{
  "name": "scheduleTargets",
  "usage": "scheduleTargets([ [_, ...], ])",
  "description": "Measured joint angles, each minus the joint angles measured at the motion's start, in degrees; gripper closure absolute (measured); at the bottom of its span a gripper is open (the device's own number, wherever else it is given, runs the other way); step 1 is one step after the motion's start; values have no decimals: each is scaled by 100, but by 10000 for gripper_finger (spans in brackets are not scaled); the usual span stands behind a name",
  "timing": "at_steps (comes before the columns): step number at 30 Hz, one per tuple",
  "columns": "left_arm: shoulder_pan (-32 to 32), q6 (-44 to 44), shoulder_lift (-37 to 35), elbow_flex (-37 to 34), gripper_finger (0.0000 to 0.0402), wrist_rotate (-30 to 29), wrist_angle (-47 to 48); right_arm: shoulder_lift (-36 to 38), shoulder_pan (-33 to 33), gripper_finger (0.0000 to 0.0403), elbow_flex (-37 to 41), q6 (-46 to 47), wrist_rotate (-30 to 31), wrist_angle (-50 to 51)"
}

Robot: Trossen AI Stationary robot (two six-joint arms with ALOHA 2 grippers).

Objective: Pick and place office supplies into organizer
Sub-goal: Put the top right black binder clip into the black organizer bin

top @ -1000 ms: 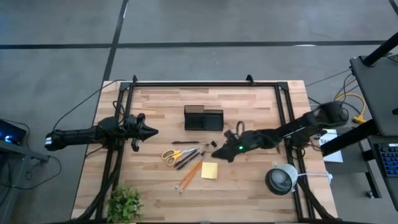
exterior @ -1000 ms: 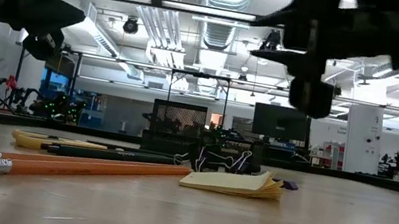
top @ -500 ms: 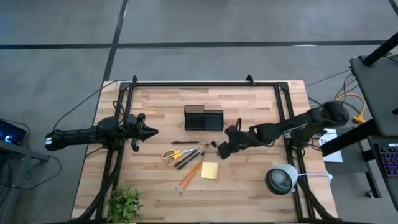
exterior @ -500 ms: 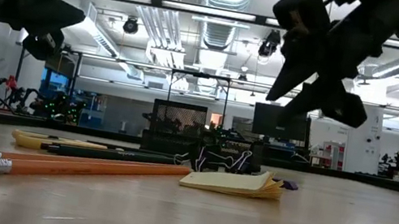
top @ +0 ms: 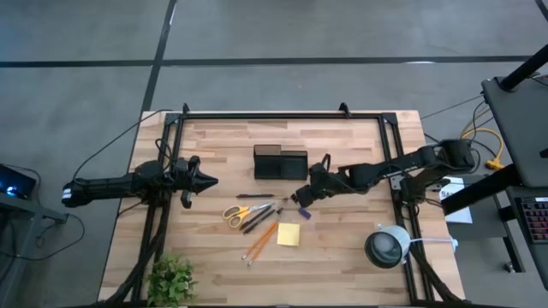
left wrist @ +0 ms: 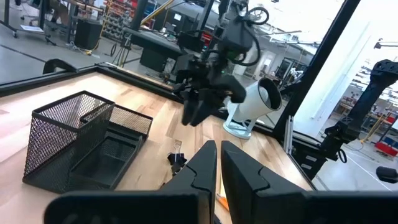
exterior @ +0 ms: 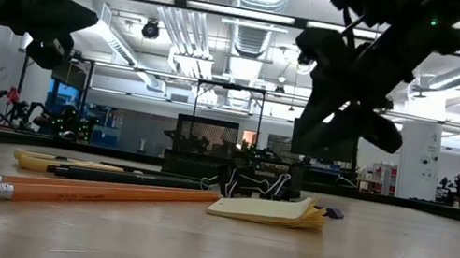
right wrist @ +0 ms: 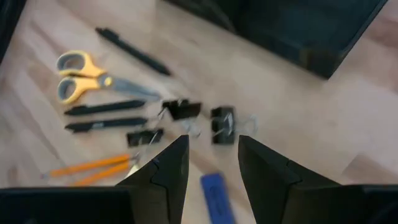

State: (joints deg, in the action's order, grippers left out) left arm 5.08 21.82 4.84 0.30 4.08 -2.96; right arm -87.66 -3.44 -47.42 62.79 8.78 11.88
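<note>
The black mesh organizer stands mid-table near the far side. In front of it lie yellow-handled scissors, dark pens, orange pencils, a yellow sticky pad, black binder clips and a small blue-purple block. My right gripper hangs open above the clips and the block, touching nothing. My left gripper waits shut at the table's left, raised, pointing right.
A small green plant sits at the near left corner. A round white-grey device stands near the right edge. Black frame rails border the table. Bare wood lies between the supplies and the near edge.
My right arm has swung toward the far edge, and its gripper has tipped down and turned toward the binder clips, staying over the supplies. Nothing on the table has moved.
</note>
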Motion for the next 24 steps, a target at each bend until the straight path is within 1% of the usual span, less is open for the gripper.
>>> scheduleTargets([
  [3,-2,0,0,0,394,0,0,-62,124,275,0,-212,-185,0],
  [8,-2,0,0,0,394,0,-2,-347,245,275,2,-264,-554,-26],
  [12,-2,0,0,0,394,-2,0,-552,232,268,2,-280,-651,-67],
  [15,-1,0,-1,0,394,0,-1,-632,242,250,-2,-346,-646,-100],
  [21,-1,0,0,0,394,-1,0,-634,256,199,-82,-609,-597,-96],
  [24,-1,0,0,0,394,-2,0,-630,272,188,-101,-623,-586,-114],
])
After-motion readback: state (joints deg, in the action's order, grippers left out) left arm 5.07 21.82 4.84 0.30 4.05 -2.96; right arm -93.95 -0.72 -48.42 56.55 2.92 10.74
